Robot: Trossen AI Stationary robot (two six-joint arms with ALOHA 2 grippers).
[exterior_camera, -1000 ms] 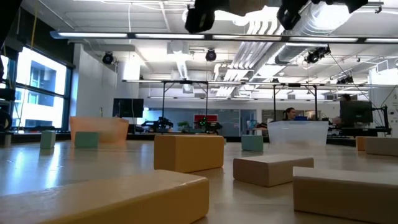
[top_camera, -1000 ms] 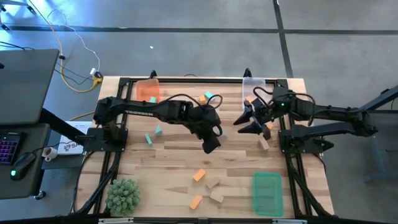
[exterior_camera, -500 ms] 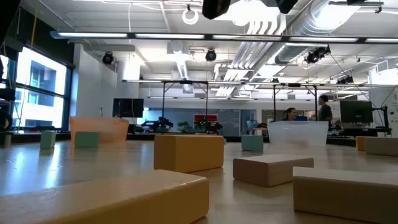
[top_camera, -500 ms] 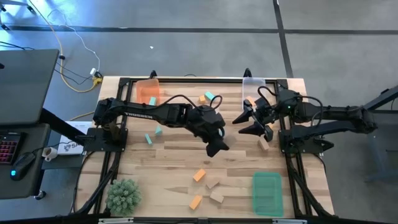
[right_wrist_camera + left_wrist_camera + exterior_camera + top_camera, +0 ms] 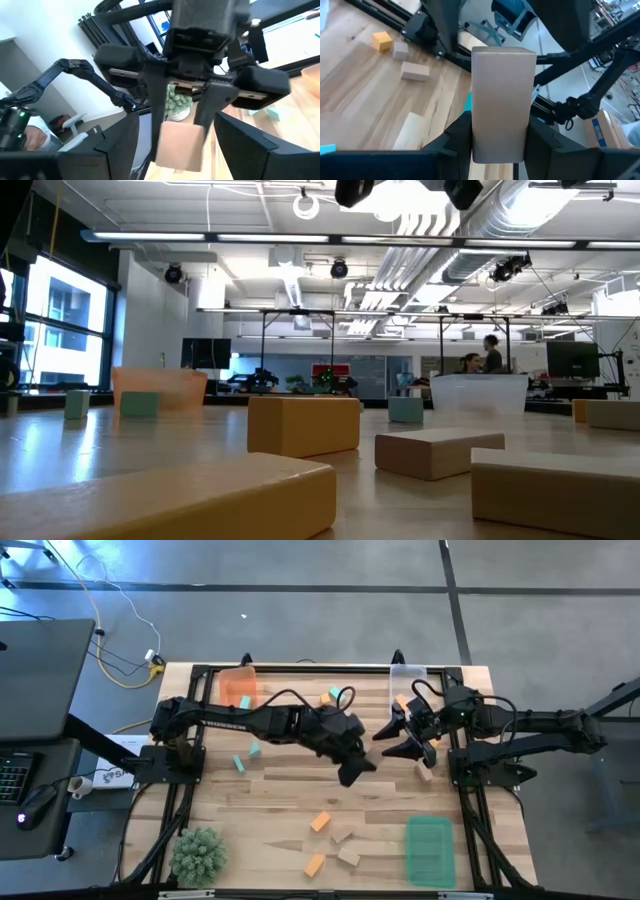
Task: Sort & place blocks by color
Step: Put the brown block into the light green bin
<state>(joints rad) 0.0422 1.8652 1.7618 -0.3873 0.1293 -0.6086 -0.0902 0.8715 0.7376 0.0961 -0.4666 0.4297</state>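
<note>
The left gripper [image 5: 352,768] hangs above the middle of the wooden table [image 5: 280,805], its fingers [image 5: 454,140] clamped on a tan block [image 5: 502,102]. In the left wrist view that block stands with its long axis running straight out from between the fingers, its far end toward the right arm. The right gripper [image 5: 392,738] faces it from just beside, fingers spread apart and holding nothing; its own camera shows the same tan block [image 5: 179,145] hanging from the left gripper [image 5: 186,112].

From above, the loose blocks count roughly so: two teal ones [image 5: 246,756] left of centre, one teal [image 5: 335,694] and one orange [image 5: 325,698] near the far edge, two orange [image 5: 320,822] and two tan [image 5: 347,856] near the front, and a tan one [image 5: 425,772] by the right arm's base. There are three trays: orange [image 5: 238,687] at the far left, clear [image 5: 406,679] at the far right, green [image 5: 430,851] at the near right. A spiky green plant [image 5: 197,852] sits at the near left corner.

The table is pale planked wood on a black frame, standing on grey floor. The low view looks across the blocks into a bright open workshop with ceiling ducts, where two people [image 5: 482,358] are at the back.
</note>
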